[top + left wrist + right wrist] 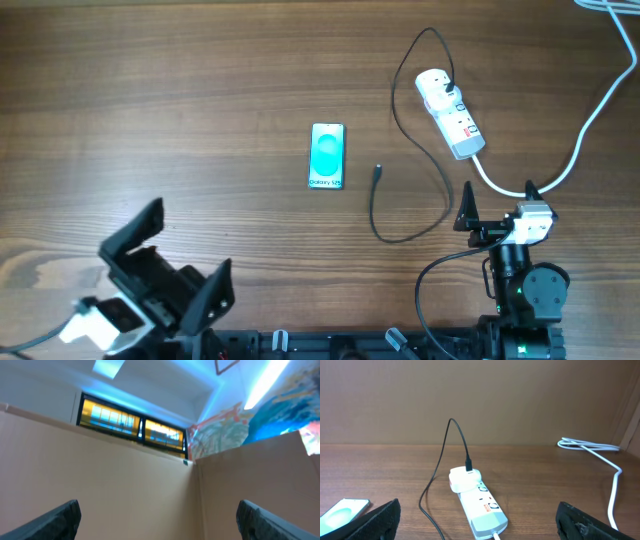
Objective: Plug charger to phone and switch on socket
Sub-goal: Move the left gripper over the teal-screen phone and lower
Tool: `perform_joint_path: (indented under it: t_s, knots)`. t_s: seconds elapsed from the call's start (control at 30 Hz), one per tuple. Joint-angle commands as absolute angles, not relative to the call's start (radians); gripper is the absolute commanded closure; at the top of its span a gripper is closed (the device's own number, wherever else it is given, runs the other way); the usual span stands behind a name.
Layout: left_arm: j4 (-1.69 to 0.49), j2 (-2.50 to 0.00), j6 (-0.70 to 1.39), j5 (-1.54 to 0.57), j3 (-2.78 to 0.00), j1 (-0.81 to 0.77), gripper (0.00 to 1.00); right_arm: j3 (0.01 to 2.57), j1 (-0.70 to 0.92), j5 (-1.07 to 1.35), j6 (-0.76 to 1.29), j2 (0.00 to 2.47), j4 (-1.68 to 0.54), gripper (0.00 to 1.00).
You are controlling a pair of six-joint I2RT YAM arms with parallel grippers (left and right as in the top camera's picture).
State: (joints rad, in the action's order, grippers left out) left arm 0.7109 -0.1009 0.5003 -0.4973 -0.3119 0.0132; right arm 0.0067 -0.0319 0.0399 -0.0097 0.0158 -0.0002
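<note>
The socket [452,115], phone [328,156] and charger [374,205] all lie on a wooden table [150,100] that fills the overhead view.

1. Left gripper [193,234]: lower left of the overhead frame. Fingers spread wide, nothing between them. Its wrist view shows a beige wall and a lit window.
2. Right gripper [499,190]: lower right of the overhead frame. Fingers spread wide and empty, with the tips just below the socket's lower end. One tip is close to the thick white cord [598,105].
3. Socket: upper right of centre, lying diagonally. A white adapter [432,85] is plugged into its upper end. The thick white cord leaves its lower end, dips toward the right gripper, then climbs to the upper right corner.
4. Phone: centre of the frame, upright in the picture, cyan screen facing up. It is well apart from the socket.
5. Charger: a thin black cable that arcs up from the adapter, curves down left of the socket and loops near the right gripper. Its plug tip [378,172] lies loose on the table, near the phone's lower right corner but not touching it.
</note>
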Motion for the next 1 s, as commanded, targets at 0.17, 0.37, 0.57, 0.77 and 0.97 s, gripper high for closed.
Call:
perform_joint_path:
  t_s: [0.17,0.37,0.57,0.77,0.97]
  knots:
    - [0.230,-0.509,0.403,-0.669,-0.844,0.015,0.00,0.005,-0.037,0.034,-0.023,0.010,0.002,0.00]
    - [-0.464,-0.826,0.142,-0.753,-1.164,0.015,0.00,0.005,-0.037,0.034,-0.024,0.010,0.002,0.00]
    - [-0.536,-0.924,0.192,-0.802,-1.166,0.015,0.00,0.005,-0.037,0.034,-0.024,0.010,0.002,0.00]
    - [-0.610,-1.036,0.282,-0.700,-1.196,-0.025,0.00,0.005,-0.037,0.034,-0.024,0.010,0.002,0.00]
    - [-0.979,-1.327,0.262,-0.263,-1.471,-0.257,0.00,0.005,-0.037,0.034,-0.024,0.010,0.002,0.00]
